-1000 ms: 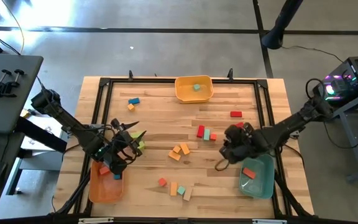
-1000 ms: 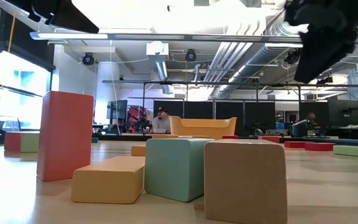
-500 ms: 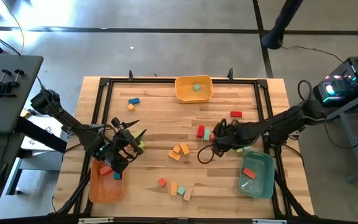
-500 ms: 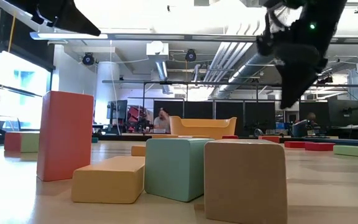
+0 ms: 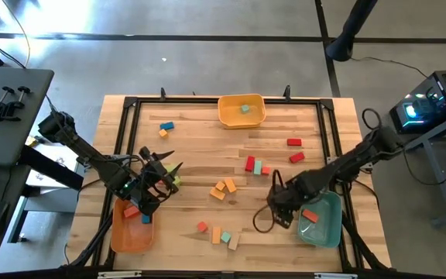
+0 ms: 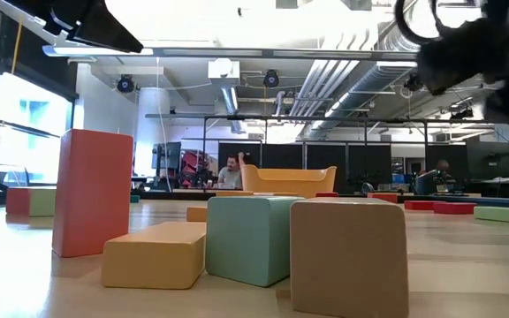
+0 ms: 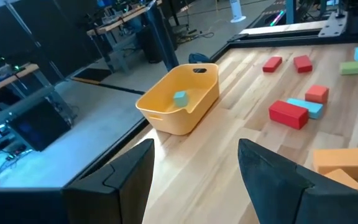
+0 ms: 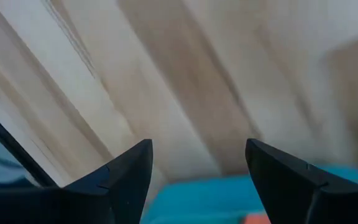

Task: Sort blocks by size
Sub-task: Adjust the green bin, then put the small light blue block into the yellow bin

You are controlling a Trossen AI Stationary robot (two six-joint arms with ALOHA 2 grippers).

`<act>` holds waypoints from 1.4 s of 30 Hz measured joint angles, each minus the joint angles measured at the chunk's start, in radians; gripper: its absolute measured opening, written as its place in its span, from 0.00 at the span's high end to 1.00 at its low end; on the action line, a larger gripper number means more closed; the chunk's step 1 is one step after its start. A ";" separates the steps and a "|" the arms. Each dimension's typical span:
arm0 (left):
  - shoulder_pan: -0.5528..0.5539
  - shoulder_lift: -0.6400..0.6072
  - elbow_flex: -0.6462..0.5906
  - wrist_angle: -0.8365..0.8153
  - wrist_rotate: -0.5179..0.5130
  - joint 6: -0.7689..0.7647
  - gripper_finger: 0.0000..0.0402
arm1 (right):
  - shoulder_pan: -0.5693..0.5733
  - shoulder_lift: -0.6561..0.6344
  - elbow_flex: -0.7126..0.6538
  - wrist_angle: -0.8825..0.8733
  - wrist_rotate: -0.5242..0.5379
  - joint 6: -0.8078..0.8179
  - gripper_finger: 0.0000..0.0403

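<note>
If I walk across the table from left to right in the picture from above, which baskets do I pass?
Orange bin → yellow bin → teal bin.

I see a wooden table [image 5: 192, 151] with a black frame. On it lie scattered blocks [image 5: 224, 187] — and three bins: yellow [image 5: 241, 120], orange [image 5: 122, 239], teal [image 5: 330, 229].

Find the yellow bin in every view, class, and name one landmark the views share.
High view: yellow bin at the table's far edge, centre.
Low view: far background, centre.
Left wrist view: left of centre.
Right wrist view: not in it.
Shared landmark: the wooden table.
</note>
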 joint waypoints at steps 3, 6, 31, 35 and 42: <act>0.000 0.000 0.000 0.002 0.020 -0.001 0.46 | 0.052 0.033 -0.001 -0.004 -0.037 0.085 0.37; 0.000 0.000 0.000 0.005 0.027 -0.001 0.46 | 0.101 0.058 -0.001 -0.012 -0.056 0.182 0.37; 0.001 0.000 0.000 0.105 0.011 0.160 0.46 | 0.134 0.036 0.197 -0.127 0.349 0.149 0.37; 0.001 0.000 0.000 0.104 0.011 0.160 0.46 | 0.115 0.056 0.197 -0.110 0.292 0.127 0.37; 0.001 0.000 0.000 0.102 0.012 0.160 0.46 | 0.125 0.147 0.197 -0.122 0.027 0.203 0.37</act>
